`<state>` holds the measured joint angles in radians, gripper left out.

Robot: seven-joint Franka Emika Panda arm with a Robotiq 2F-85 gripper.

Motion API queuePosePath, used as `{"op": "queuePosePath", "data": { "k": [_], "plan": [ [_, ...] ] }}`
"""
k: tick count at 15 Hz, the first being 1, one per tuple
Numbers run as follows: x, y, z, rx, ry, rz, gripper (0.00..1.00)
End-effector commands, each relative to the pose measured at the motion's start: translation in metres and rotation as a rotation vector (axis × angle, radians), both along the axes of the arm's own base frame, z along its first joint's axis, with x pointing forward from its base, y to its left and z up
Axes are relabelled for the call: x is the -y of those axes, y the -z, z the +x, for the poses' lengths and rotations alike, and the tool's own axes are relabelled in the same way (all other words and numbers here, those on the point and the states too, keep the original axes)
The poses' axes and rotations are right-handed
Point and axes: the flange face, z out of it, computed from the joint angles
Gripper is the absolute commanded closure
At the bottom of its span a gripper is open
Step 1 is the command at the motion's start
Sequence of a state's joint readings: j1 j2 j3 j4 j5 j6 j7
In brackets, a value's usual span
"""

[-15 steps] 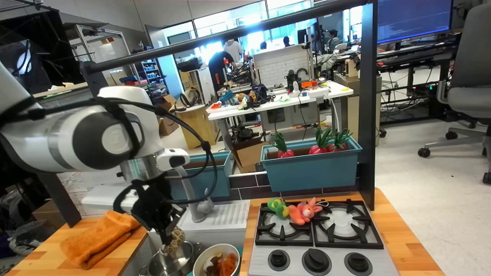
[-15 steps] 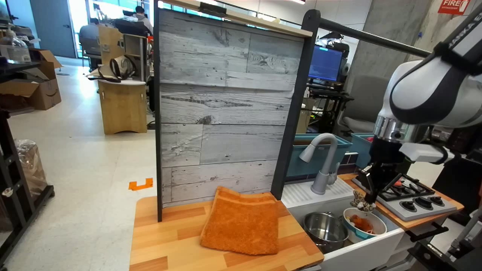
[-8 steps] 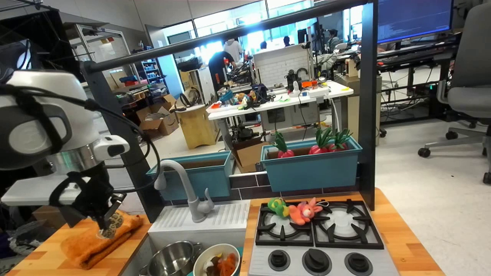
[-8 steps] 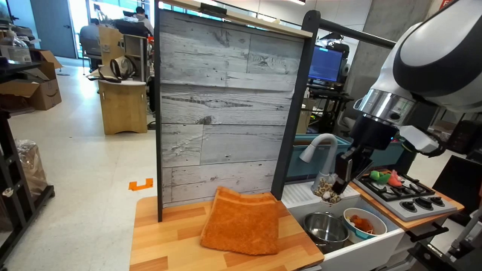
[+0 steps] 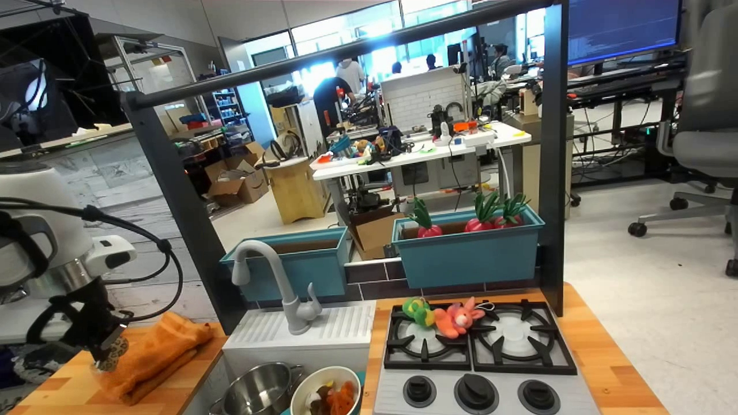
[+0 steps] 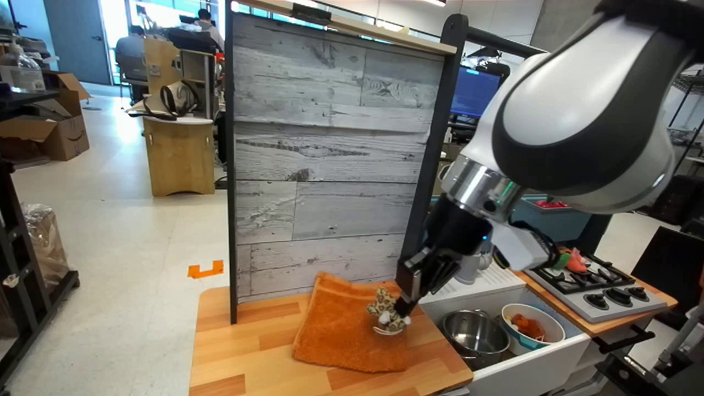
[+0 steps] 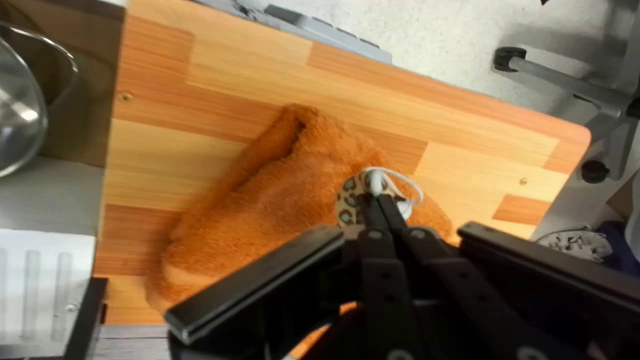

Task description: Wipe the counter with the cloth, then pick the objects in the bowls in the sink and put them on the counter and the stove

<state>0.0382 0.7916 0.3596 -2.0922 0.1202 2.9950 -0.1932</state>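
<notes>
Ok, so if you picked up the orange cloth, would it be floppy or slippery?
Probably floppy: the orange cloth lies in soft, rounded folds. It's likely not slippery, since its surface looks fuzzy. It probably won't roll, being broad and low on the counter.

Spotted toy [image 7: 346,200] partly behind claw [image 7: 376,198], pot [image 7: 19,107] cut off — wrist view
</notes>
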Motion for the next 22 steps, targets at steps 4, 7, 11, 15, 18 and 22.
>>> {"op": "queuePosePath", "data": {
  "k": [4, 7, 11, 15, 18, 22],
  "plan": [
    [-0.043, 0.004, 0.029, 0.042, 0.049, 0.031, 0.97],
    [-0.04, 0.008, 0.026, 0.032, 0.051, 0.029, 0.77],
    [0.002, -0.011, 0.03, 0.056, 0.133, -0.039, 0.41],
    [0.107, -0.019, 0.046, 0.079, 0.313, -0.155, 0.13],
    [0.198, 0.011, 0.049, 0.013, 0.45, -0.257, 0.0],
    [0.282, 0.083, 0.042, -0.121, 0.531, -0.306, 0.0]
  ]
}}
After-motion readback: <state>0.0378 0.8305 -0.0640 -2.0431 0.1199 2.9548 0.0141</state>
